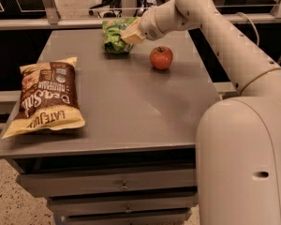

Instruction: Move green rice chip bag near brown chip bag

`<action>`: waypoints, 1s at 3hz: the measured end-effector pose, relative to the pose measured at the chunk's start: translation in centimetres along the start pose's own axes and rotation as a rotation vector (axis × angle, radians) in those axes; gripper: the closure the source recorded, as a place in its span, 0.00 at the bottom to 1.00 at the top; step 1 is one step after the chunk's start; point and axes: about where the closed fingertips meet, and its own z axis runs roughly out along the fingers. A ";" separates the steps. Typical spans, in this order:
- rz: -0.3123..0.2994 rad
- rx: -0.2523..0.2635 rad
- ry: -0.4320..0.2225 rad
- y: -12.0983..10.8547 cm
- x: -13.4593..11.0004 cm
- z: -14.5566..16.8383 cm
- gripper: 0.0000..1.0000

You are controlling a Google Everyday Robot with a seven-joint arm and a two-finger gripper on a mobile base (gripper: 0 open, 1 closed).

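The green rice chip bag (113, 35) stands crinkled at the far middle of the grey table (131, 102). My gripper (131, 33) reaches in from the right, and its tan fingers (134, 31) are closed on the bag's right upper side. The bag's lower edge is at the table top. The brown chip bag (46, 96) lies flat near the table's front left edge, well apart from the green bag and the gripper.
A red apple (161, 57) sits on the table just right of the green bag, under my forearm. My arm's large white body (243, 158) fills the right foreground. Drawers (124, 185) run below the table front. A rail (61, 22) runs behind the table.
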 end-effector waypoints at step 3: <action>-0.009 -0.126 -0.138 5.5 -3.6 -2.9 0.77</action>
